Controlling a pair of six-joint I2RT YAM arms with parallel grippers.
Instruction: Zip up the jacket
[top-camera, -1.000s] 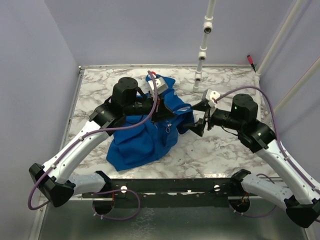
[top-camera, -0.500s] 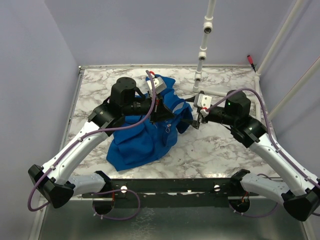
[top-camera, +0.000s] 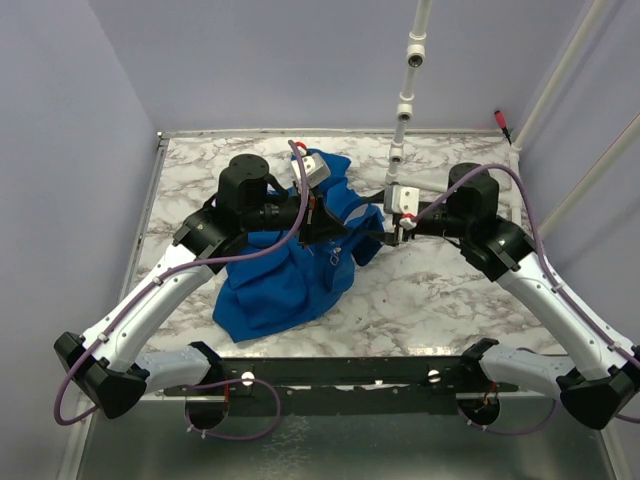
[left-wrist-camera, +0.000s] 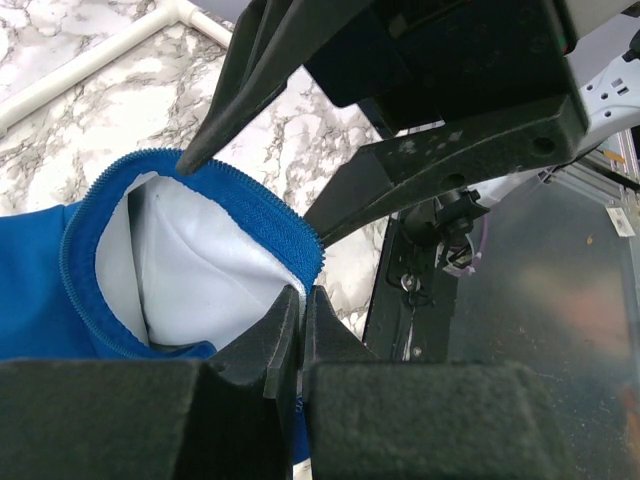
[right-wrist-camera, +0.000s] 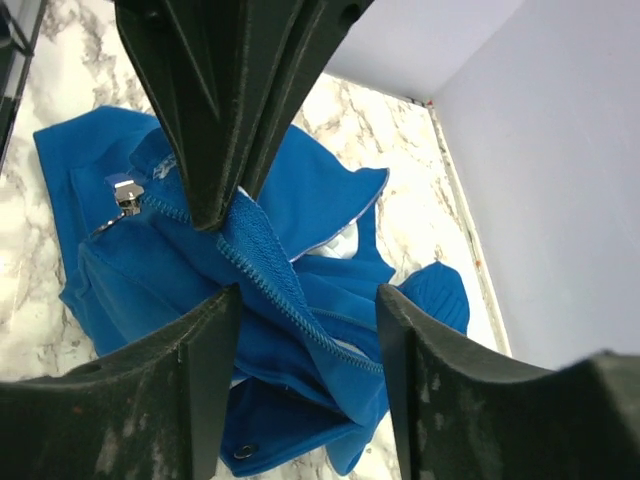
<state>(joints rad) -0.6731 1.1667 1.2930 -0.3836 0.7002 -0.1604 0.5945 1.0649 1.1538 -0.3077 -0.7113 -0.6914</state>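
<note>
Jacket (top-camera: 285, 280) heaped blue on the marble table (top-camera: 450, 300), left of centre, my left gripper (left-wrist-camera: 302, 300) clenched on its raised zipper edge (left-wrist-camera: 260, 215), my right gripper (right-wrist-camera: 305, 300) released, jaws apart, straddling that edge.

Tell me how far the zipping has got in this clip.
Done: the left gripper is shut on the toothed edge of the jacket, holding it up. In hand: the right gripper is open, its fingers either side of that edge. Left: the zipper slider is held by neither gripper, and the front gapes, showing white lining, so zipping itself looks not yet begun.
</note>
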